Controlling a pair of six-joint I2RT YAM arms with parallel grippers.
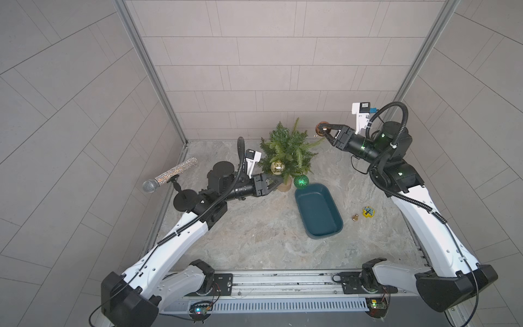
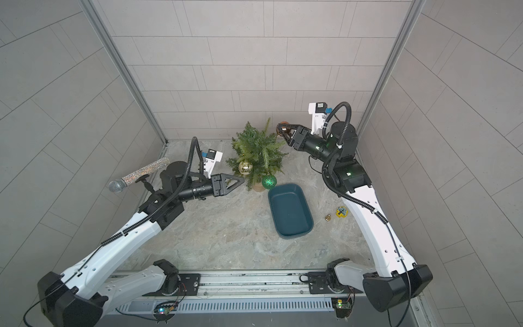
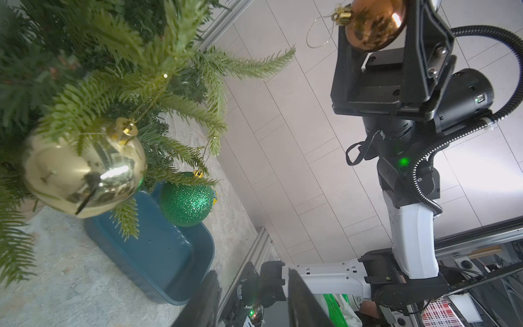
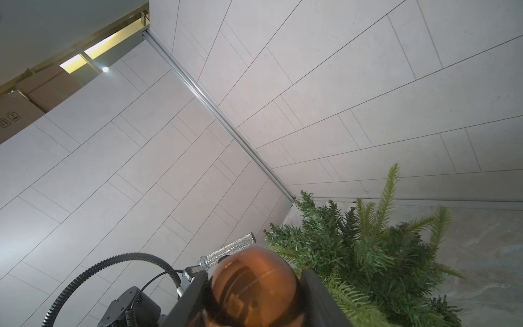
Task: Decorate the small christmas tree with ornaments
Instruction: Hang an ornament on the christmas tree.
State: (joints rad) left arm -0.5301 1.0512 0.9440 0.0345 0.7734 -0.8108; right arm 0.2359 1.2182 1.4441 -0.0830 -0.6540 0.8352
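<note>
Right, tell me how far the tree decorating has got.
Done: the pale gold ornament and the glittery green ornament both hang from branches of the small christmas tree. In hand: the right gripper is shut on the copper ornament, held up beside the tree's top, not yet hung. Left: hook it over a branch. The left gripper is open and empty near the tree's base.

tree (image 1: 285, 150): rear centre | tub (image 1: 317, 212): before tree | microphone (image 1: 169, 175): left | bell (image 1: 355, 217): right of tub
</note>
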